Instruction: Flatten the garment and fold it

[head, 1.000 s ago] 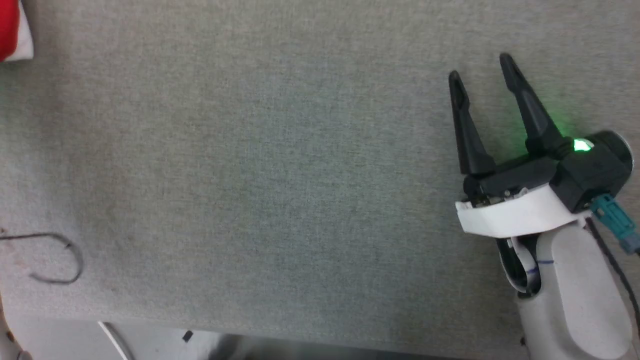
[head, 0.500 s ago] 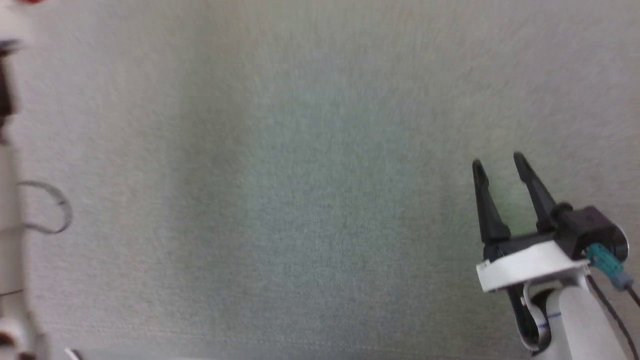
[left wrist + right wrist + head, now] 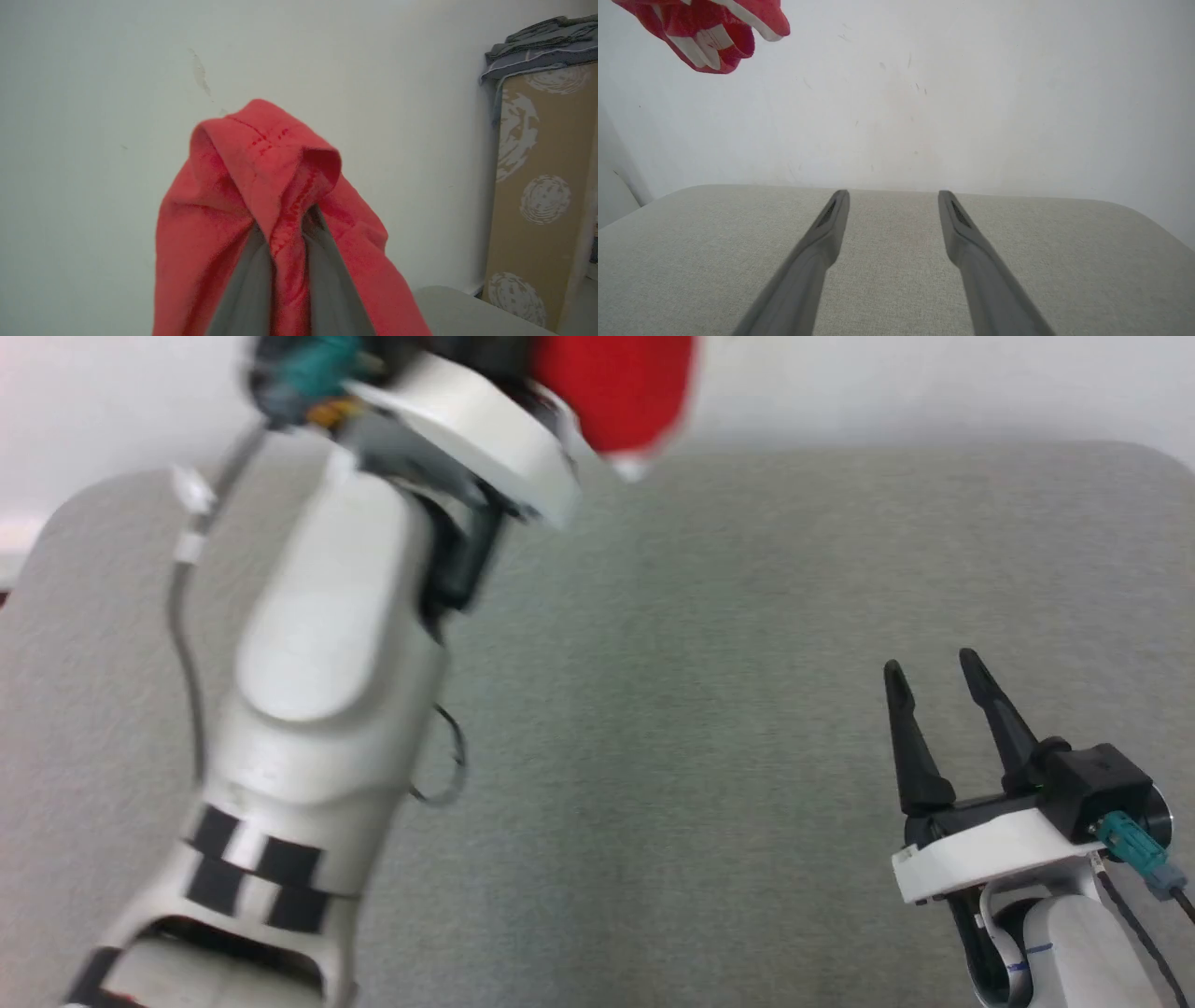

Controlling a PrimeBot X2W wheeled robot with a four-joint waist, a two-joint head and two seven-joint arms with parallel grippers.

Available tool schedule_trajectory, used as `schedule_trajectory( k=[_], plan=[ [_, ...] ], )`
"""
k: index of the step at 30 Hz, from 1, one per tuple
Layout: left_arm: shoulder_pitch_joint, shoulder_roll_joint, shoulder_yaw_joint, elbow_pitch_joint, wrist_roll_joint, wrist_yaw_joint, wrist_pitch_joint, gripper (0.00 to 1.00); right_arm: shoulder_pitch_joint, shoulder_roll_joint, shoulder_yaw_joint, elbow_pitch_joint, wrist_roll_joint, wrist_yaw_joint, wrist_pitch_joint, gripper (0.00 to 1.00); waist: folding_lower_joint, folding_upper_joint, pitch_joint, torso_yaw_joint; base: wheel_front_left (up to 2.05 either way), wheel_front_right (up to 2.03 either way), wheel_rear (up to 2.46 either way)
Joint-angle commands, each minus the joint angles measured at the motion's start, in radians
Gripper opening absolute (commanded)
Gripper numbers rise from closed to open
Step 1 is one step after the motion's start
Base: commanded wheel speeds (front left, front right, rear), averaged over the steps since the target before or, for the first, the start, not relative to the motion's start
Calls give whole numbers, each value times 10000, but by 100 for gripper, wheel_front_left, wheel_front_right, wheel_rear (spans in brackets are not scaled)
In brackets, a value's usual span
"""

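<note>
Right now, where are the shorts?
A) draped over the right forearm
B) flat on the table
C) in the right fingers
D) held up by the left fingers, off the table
D: the left wrist view shows the shorts pinched between the left fingers, and the right wrist view shows them hanging clear above the table; the right gripper is open and empty.

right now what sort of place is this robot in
Probably an indoor test room for cloth folding: a grey fabric-covered table before a plain white wall, with folded grey cloths stacked on a patterned brown box, and red shorts held up.
</note>
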Motion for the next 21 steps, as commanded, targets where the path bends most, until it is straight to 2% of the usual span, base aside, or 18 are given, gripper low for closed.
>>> schedule_trajectory(
  k=[1, 4, 10, 13, 17, 19, 20, 21],
  plan=[
    [262, -102, -153, 198, -126, -109, 65, 0, 122, -13, 22, -62, 66, -19, 51, 100, 2, 0, -188, -971, 0, 0, 0],
    [699, -405, -635, 901, -626, -319, 431, 0, 132, -13, 117, -93, 62, -19, 87, 100, 2, 0, -99, -1418, 0, 0, 0],
    [1690, -591, -1745, 2474, -2081, -591, 2167, 0, 148, -13, 270, -94, 121, -19, 94, 100, 2, 0, 81, -2019, 0, 0, 0],
    [2138, -599, -2375, 3120, -2889, -651, 3290, 0, 134, -12, 296, -80, 166, -19, 62, 100, 2, 0, 134, -2133, 0, 0, 0],
    [2501, -602, -3246, 4050, -3306, -674, 4947, 0, 112, -12, 315, -58, 166, -19, 69, 100, 2, 0, 194, -2114, 0, 0, 0],
    [2538, -603, -3427, 4334, -3330, -645, 5210, 0, 70, -12, 350, -71, 167, -19, 78, 100, 2, 0, 233, -2071, 0, 0, 0],
    [2549, -603, -3456, 4444, -3349, -594, 5241, 6, 53, -12, 362, -77, 170, -19, 79, 100, 2, 0, 244, -2036, 0, 0, 0],
    [2538, -603, -3476, 4528, -3336, -518, 5185, 41, 44, -12, 370, -81, 165, -19, 80, 100, 2, 0, 249, -1982, 0, 0, 0]
  ],
)
